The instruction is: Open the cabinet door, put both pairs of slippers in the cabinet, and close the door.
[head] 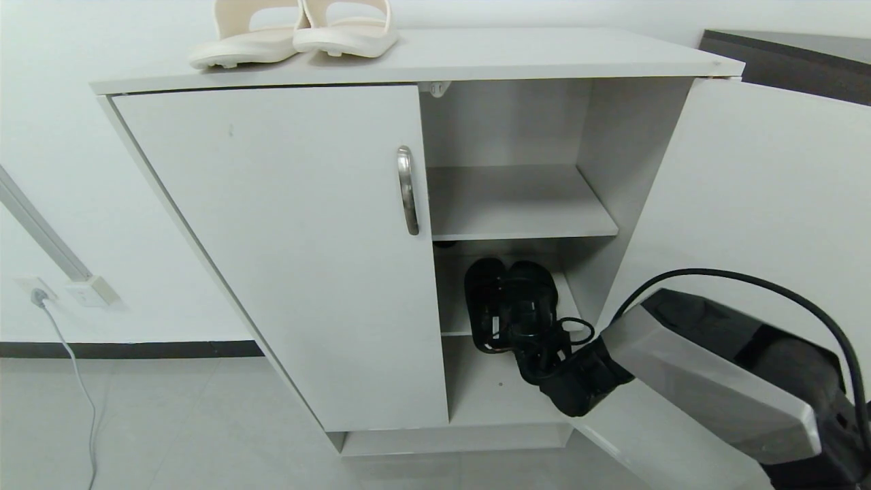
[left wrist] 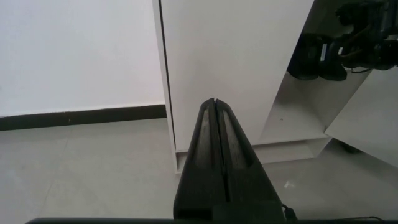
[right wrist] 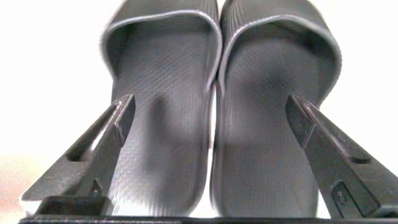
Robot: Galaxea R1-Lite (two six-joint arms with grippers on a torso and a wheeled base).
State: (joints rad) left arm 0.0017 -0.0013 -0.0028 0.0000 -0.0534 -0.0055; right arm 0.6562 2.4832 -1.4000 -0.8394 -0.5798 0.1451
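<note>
The white cabinet has its right door swung open and its left door closed. A dark pair of slippers lies side by side on the middle shelf of the open side. My right gripper is at their near ends. In the right wrist view it is open, with the fingers straddling the dark slippers. A cream pair of slippers rests on the cabinet top at the left. My left gripper hangs shut and empty low over the floor, facing the closed door.
The upper shelf and the bottom shelf hold nothing. A metal handle is on the closed door. A wall socket with a cable is at the left. Grey floor stretches before the cabinet.
</note>
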